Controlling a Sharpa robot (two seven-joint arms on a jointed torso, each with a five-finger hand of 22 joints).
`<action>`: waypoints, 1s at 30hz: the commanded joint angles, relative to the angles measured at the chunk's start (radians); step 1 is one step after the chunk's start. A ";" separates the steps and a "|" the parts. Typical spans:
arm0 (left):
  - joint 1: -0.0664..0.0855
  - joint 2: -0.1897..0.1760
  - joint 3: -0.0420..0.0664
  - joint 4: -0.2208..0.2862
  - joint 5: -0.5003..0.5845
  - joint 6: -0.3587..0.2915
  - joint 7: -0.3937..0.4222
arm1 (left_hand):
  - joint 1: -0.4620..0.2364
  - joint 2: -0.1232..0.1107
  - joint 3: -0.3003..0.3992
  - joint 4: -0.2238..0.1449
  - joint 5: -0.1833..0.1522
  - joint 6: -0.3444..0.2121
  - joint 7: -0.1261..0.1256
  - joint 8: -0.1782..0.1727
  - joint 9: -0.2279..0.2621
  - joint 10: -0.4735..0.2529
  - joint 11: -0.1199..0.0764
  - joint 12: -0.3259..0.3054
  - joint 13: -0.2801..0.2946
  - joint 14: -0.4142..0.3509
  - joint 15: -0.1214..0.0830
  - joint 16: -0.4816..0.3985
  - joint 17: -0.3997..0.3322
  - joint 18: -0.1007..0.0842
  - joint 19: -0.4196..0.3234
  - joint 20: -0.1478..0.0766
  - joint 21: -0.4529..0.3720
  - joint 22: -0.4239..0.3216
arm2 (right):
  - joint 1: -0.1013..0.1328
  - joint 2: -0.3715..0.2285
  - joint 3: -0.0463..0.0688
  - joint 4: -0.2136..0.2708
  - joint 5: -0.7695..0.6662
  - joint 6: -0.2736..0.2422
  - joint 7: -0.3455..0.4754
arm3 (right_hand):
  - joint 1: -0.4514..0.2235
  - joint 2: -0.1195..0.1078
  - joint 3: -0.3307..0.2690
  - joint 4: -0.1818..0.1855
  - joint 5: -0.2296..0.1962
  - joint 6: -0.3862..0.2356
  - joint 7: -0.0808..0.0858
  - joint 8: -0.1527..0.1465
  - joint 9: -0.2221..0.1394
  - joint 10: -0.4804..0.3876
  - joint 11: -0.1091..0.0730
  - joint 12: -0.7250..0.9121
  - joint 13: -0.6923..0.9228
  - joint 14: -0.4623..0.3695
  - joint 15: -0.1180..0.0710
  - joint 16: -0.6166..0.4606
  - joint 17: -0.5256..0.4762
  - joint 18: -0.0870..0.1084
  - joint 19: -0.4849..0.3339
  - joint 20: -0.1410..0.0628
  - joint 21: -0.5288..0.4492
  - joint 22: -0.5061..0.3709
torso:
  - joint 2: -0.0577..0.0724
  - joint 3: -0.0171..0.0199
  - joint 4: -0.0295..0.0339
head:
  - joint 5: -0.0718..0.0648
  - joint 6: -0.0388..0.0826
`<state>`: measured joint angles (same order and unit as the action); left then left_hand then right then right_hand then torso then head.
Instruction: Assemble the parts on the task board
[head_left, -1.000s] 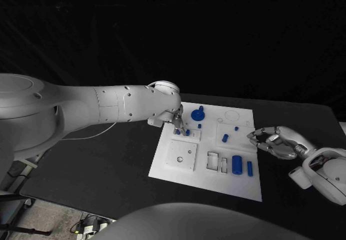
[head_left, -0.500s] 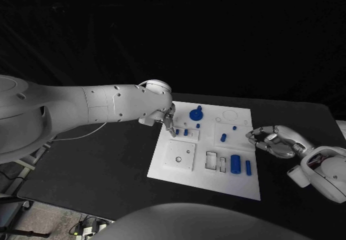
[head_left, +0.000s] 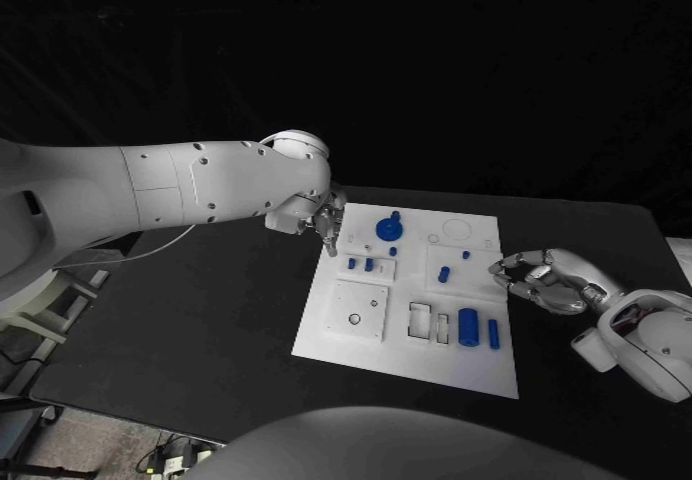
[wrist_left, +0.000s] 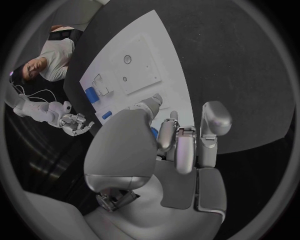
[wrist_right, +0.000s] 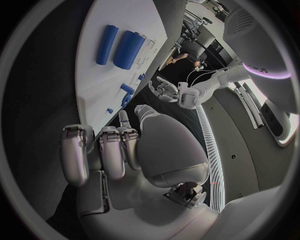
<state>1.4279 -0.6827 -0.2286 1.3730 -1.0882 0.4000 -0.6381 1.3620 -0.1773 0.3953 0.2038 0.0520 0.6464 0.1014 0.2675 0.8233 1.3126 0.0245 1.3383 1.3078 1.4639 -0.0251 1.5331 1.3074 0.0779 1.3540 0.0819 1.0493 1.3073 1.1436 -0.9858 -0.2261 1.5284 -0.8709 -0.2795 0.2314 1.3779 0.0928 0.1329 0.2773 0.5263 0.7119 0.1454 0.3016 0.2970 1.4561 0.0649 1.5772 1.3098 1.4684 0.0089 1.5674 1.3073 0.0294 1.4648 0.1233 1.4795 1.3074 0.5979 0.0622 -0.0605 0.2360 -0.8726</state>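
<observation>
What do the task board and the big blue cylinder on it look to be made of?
The task board looks like matte white plastic or painted sheet: flat, even, with cleanly cut recesses. The big blue cylinder seems to be smooth plastic: uniform colour with a soft sheen. Neither is certain.

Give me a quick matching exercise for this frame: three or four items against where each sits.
Items:
1. left hand
2. right hand
3. large blue cylinder part
4. round blue knob part

Places:
A. by the white task board's right edge
B. board's far end
C. at the board's far left corner
D. board's near end

Pairs: 1-C, 2-A, 3-D, 4-B
</observation>
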 joint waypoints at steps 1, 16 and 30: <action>0.021 -0.015 0.004 0.036 0.026 -0.048 0.056 | -0.021 -0.017 -0.015 0.024 -0.004 -0.001 -0.001 0.020 0.002 -0.101 0.002 -0.095 0.028 0.062 0.009 -0.014 0.238 0.010 -0.013 0.003 0.004 0.143 | -0.001 -0.004 0.000 0.005 -0.003 -0.005 0.011 | 0.003 -0.010 0.004 0.000 0.005 0.001 0.003 0.005 0.002 0.115 0.000 -0.006 0.261 0.102 0.006 0.003 0.264 0.003 0.003 0.003 -0.005 0.220 | 0.001 -0.0015 0.0003 | -0.006 0.000; 0.074 -0.072 -0.001 0.146 -0.347 -0.337 0.353 | 0.079 -0.028 -0.024 0.087 0.003 0.046 -0.073 -0.017 -0.220 -0.610 0.013 -0.851 -0.601 -0.312 0.022 -0.452 -0.087 -0.005 -0.032 0.015 0.135 0.156 | 0.012 -0.019 0.000 0.038 -0.004 -0.025 0.023 | -0.006 -0.015 0.002 0.008 -0.005 0.005 0.005 0.007 0.003 0.115 0.002 -0.006 0.261 0.102 0.006 0.003 0.264 0.002 0.006 0.003 -0.002 0.222 | 0.003 -0.0029 -0.0005 | -0.033 0.000; -0.071 0.057 -0.001 -0.020 -0.604 -0.769 0.673 | 0.171 -0.106 0.205 0.073 0.024 0.328 -0.096 -0.125 -0.488 -0.351 -0.049 -1.063 -1.028 0.074 -0.058 -0.064 0.129 -0.040 0.133 -0.047 0.364 0.214 | 0.013 -0.055 0.000 0.090 -0.004 -0.066 0.081 | -0.015 -0.020 0.000 0.009 -0.023 0.009 0.003 0.010 0.004 0.115 0.001 -0.006 0.261 0.102 0.006 0.003 0.264 -0.004 0.025 0.003 0.016 0.230 | 0.014 -0.0091 -0.0049 | -0.069 0.000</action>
<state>1.3598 -0.6313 -0.2305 1.3627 -1.6092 -0.2457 -0.0766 1.5397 -0.2835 0.6022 0.2781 0.0792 0.9702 0.0064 0.1464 0.3382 0.9574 -0.0245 0.2781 0.2853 1.4661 -0.0772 1.4667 1.3081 0.0468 1.4669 0.0406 1.4088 1.3079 1.1563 -1.0391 -0.2257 1.6150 -0.8710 -0.3284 0.2771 1.3677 0.0743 0.1327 0.2832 0.5068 0.7155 0.1490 0.3055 0.2997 1.4595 0.0682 1.5681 1.3083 1.4684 0.0089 1.5674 1.3078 0.0294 1.4648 0.1233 1.4926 1.3080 0.6088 0.0547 -0.0626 0.1709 -0.8726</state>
